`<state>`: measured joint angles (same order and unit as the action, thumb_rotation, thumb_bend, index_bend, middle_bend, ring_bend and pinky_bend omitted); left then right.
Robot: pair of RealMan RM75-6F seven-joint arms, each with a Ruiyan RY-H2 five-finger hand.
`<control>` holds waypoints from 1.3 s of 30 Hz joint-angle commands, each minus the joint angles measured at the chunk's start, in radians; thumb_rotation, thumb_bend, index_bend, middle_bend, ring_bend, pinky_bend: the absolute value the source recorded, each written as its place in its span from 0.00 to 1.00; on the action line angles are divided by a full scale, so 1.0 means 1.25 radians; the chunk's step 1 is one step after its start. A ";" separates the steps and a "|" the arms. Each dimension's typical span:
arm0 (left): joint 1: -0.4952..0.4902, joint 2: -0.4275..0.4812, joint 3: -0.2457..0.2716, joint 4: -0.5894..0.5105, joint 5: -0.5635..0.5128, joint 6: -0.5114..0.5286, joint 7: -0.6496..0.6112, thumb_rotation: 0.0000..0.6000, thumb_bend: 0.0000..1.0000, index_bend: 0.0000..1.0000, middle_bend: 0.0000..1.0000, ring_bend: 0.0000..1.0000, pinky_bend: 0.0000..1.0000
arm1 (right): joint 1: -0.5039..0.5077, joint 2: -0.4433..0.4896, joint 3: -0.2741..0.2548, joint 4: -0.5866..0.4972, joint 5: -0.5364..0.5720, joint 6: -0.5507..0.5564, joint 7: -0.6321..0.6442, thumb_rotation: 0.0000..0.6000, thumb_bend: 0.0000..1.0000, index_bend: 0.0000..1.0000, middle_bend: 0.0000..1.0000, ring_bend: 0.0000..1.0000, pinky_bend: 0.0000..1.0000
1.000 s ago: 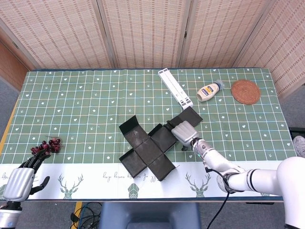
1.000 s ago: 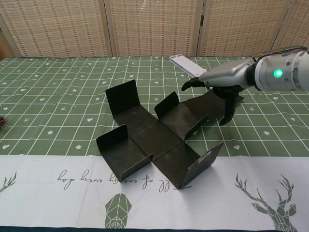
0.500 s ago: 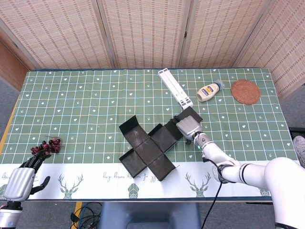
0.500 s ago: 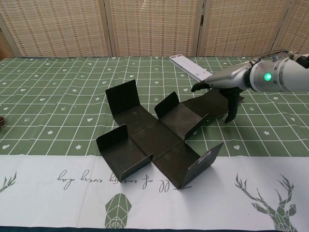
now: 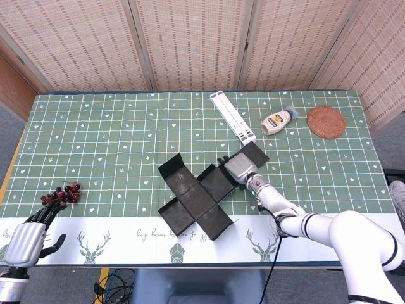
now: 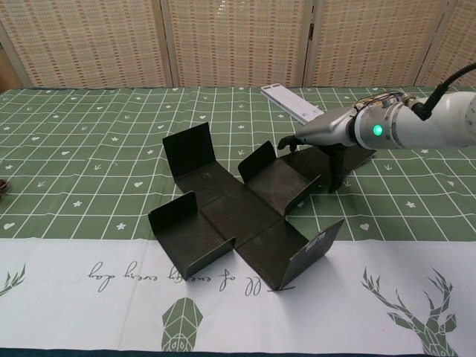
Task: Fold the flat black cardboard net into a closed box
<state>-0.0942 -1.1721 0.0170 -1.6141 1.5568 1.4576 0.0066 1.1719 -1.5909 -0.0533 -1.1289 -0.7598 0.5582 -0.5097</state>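
Right hand [image 5: 240, 168]: reaches over the far right panel of the black cardboard net [image 5: 202, 193], palm down; in the chest view [image 6: 321, 140] the fingers stretch out over the panel with one pointing down to the tablecloth beside it; it holds nothing that I can make out, fingers apart.
Right arm [image 6: 416, 126]: comes in low from the right edge of the table, a green light lit on the wrist.
Left hand [image 5: 28, 237]: by the near left corner of the table [image 5: 114, 126], fingers spread loosely, holding nothing; seen only in the head view.
Black cardboard net: lies near the middle of the table, toward the near edge, spread in a cross shape; several flaps stand partly raised, the middle panels lie flat.
White strip [image 5: 231, 116]: long flat piece lying slantwise just beyond the net, toward the far edge.
Squeeze bottle [image 5: 278, 120]: on its side, right of the white strip.
Woven coaster [image 5: 326, 121]: round, near the far right corner.
Dark red berries [image 5: 62, 193]: small bunch by the left edge, just beyond the left hand's fingertips.
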 commanded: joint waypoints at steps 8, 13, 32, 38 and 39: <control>0.005 0.000 0.002 0.007 -0.004 0.003 -0.008 1.00 0.31 0.20 0.14 0.22 0.36 | 0.010 -0.035 0.002 0.047 -0.001 -0.015 -0.020 1.00 0.00 0.02 0.17 0.76 1.00; 0.006 -0.001 0.002 0.010 -0.003 0.004 -0.012 1.00 0.31 0.20 0.14 0.22 0.36 | 0.004 -0.048 0.009 0.057 0.008 0.006 -0.028 1.00 0.01 0.15 0.26 0.77 1.00; 0.002 -0.004 0.001 0.016 0.002 0.000 -0.018 1.00 0.31 0.20 0.14 0.22 0.36 | -0.001 -0.044 0.095 -0.059 0.328 0.159 -0.123 1.00 0.01 0.32 0.44 0.83 1.00; 0.002 -0.006 0.002 0.021 0.002 0.000 -0.024 1.00 0.31 0.20 0.14 0.22 0.36 | 0.016 -0.055 0.148 -0.092 0.480 0.226 -0.164 1.00 0.00 0.32 0.44 0.84 1.00; 0.002 -0.006 0.002 0.022 0.002 0.000 -0.025 1.00 0.31 0.20 0.14 0.22 0.36 | 0.019 -0.056 0.153 -0.093 0.492 0.233 -0.171 1.00 0.00 0.32 0.44 0.84 1.00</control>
<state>-0.0918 -1.1799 0.0190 -1.5866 1.5594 1.4577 -0.0248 1.1817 -1.6551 0.1035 -1.2227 -0.2036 0.8103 -0.6917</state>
